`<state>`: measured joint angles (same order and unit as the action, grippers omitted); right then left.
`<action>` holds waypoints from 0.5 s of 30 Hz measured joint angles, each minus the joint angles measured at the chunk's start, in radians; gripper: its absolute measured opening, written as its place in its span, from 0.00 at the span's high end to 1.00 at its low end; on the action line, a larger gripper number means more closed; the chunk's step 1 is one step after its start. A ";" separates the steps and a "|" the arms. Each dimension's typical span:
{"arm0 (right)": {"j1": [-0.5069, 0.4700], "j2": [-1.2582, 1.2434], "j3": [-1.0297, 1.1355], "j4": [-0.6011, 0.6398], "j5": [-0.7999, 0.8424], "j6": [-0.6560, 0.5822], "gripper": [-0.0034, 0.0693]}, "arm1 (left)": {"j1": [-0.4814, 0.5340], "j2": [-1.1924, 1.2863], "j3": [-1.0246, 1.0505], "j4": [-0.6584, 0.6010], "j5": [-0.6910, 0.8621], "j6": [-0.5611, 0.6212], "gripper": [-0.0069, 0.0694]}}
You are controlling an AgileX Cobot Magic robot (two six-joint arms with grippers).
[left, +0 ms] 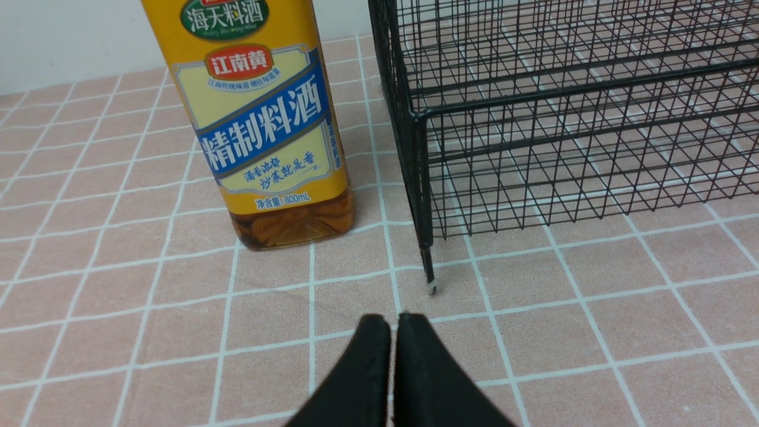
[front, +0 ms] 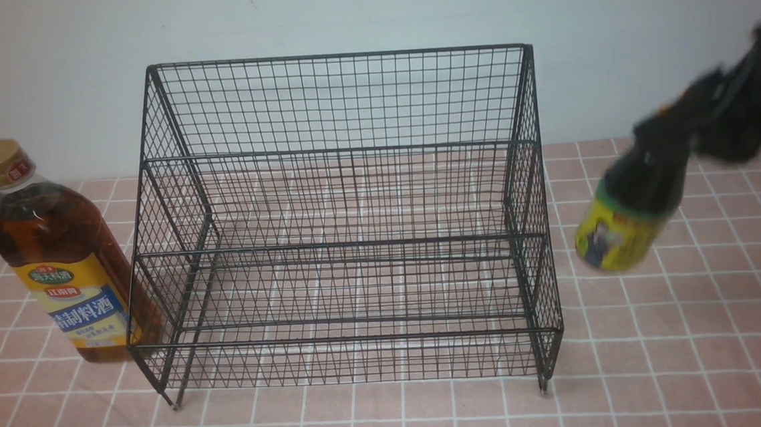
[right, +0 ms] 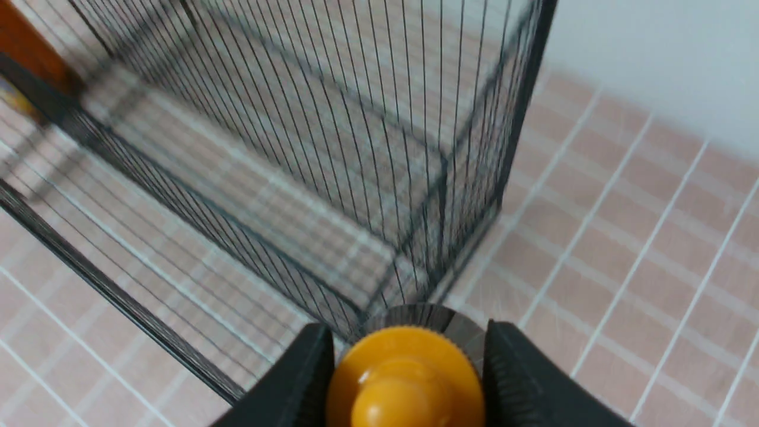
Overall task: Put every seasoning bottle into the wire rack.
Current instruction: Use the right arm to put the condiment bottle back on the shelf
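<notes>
1. Right end effector grasps the small dark bottle by its neck; the bottle hangs tilted beneath.
2. Right it, then clear the wire rack wall alongside.
3. Left end effector clenched, empty; tall bottle ahead.

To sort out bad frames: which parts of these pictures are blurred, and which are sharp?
Front view: the small dark bottle and right claw are blurred; the wire rack and tall bottle are sharp. Left wrist view: everything sharp, label readable. Right wrist view: the rack mesh is streaked, the orange cap sharp.
</notes>
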<state>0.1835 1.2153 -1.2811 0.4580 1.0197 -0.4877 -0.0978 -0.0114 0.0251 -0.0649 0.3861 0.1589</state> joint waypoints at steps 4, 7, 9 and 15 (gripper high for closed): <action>0.000 -0.016 -0.129 0.023 0.085 0.019 0.54 | 0.000 0.000 0.000 0.000 0.000 0.000 0.91; 0.000 -0.017 -0.153 0.092 0.097 -0.003 0.54 | 0.000 0.000 0.000 0.000 0.000 0.000 0.91; 0.007 -0.004 -0.153 0.136 0.101 -0.026 0.54 | 0.000 0.000 0.000 0.000 0.000 0.000 0.91; 0.143 0.089 -0.153 0.112 0.102 -0.038 0.54 | 0.000 0.000 0.000 0.000 0.000 0.000 0.91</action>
<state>0.3261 1.3046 -1.4338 0.5698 1.1218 -0.5258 -0.0978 -0.0114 0.0251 -0.0649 0.3861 0.1589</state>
